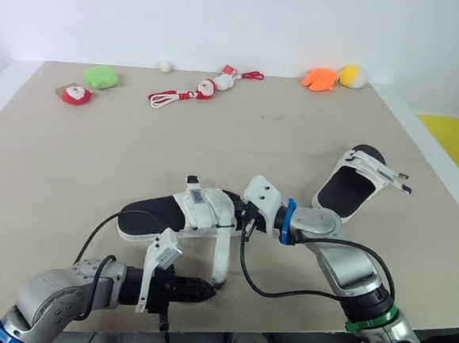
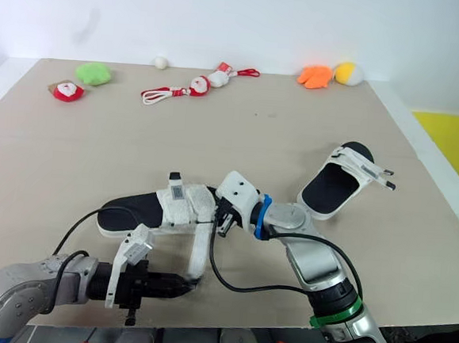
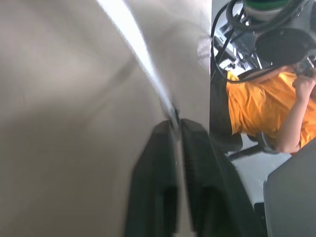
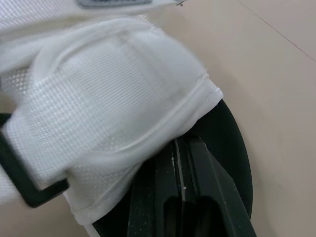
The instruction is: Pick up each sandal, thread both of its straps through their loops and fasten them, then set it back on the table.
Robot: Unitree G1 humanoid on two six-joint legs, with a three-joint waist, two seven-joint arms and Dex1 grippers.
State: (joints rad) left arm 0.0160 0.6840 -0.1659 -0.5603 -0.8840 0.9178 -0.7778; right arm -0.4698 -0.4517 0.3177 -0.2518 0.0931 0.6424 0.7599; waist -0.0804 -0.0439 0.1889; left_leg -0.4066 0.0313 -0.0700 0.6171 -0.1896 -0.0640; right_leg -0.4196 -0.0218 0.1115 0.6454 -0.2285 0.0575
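Dangling strap (image 1: 221, 254): a flat band of white woven mesh, running from the near sandal down to my left fingers.
Left fingers (image 1: 206, 286): pinched tight on the strap's end. My left wrist view gives just a thin white edge between two smooth black pads.
Sandal (image 1: 150, 215): a flat black oval sole with a broad white mesh upper and a small grey label. It lies on the surface near the front edge, between my arms.
Right fingers (image 1: 239, 213): drawn narrow and pressed together, tucked under the mesh upper against the black sole. Whether they nip anything I cannot tell.
Loop (image 4: 19, 180): black and rectangular, half covered by mesh.
Second sandal (image 1: 354, 184): same make, well apart to my right, its straps loose.
Surface (image 1: 296, 137): matte beige.
Person (image 3: 261, 108): orange shirt, cut off at the frame edge, blurred.
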